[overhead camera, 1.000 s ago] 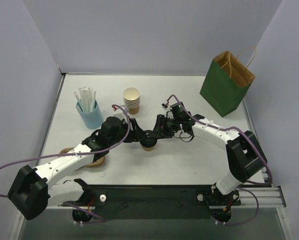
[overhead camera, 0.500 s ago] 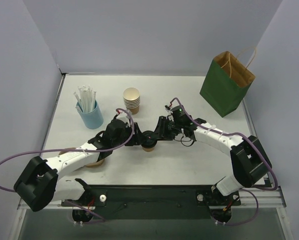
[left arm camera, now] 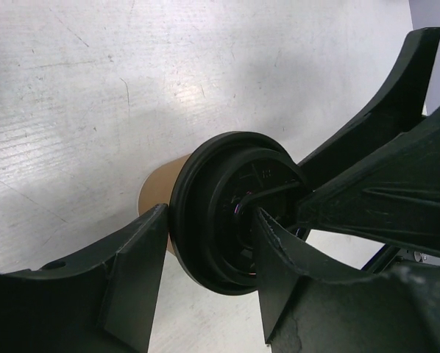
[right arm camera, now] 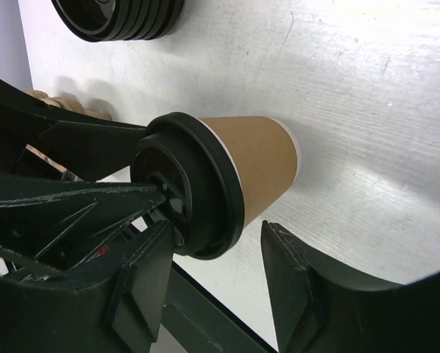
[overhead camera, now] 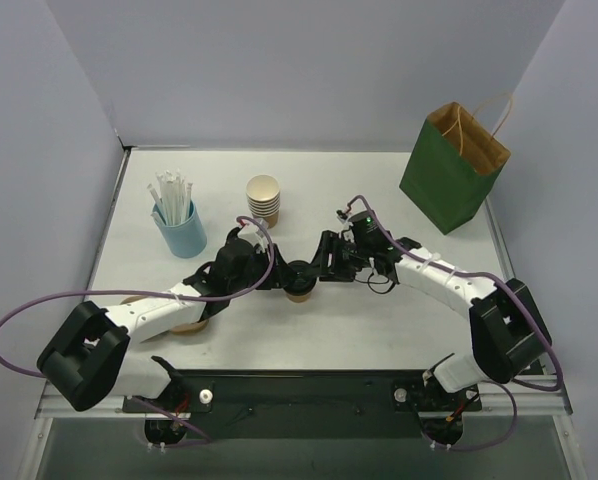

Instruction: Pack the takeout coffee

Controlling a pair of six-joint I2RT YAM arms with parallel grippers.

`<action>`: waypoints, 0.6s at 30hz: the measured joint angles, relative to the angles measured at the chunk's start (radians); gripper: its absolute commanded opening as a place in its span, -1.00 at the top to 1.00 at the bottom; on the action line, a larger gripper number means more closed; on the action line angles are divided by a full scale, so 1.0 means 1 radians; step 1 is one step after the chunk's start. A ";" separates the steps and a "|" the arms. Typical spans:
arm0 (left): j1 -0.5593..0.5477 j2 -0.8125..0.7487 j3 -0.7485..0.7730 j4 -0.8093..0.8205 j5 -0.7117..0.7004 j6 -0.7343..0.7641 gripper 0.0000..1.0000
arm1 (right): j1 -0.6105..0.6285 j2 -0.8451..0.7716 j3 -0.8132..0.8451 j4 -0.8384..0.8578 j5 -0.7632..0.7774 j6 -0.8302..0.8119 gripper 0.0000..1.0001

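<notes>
At table centre, your right gripper (right arm camera: 213, 228) has just slackened off the takeout coffee (right arm camera: 257, 165) — jaws apart — while the left gripper (left arm camera: 209, 215) narrows round its lid (left arm camera: 227, 184) (grip unconfirmed): probably a handover.

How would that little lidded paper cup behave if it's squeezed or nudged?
The takeout coffee has thin-looking paper walls, so it would probably dent under a hard squeeze. Its black lid looks stiffer, likely a firmer place to hold. Being narrower at its base, it may tip if pushed high.
</notes>
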 measured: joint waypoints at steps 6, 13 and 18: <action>0.000 0.021 0.000 0.034 0.011 0.021 -0.12 | -0.083 -0.050 0.011 -0.050 -0.041 -0.040 0.04; 0.001 0.072 0.005 0.114 0.057 0.066 -0.11 | -0.183 -0.066 0.018 -0.068 -0.113 -0.092 0.38; 0.001 0.104 0.017 0.148 0.082 0.083 -0.11 | -0.191 -0.025 0.026 -0.069 -0.164 -0.119 0.39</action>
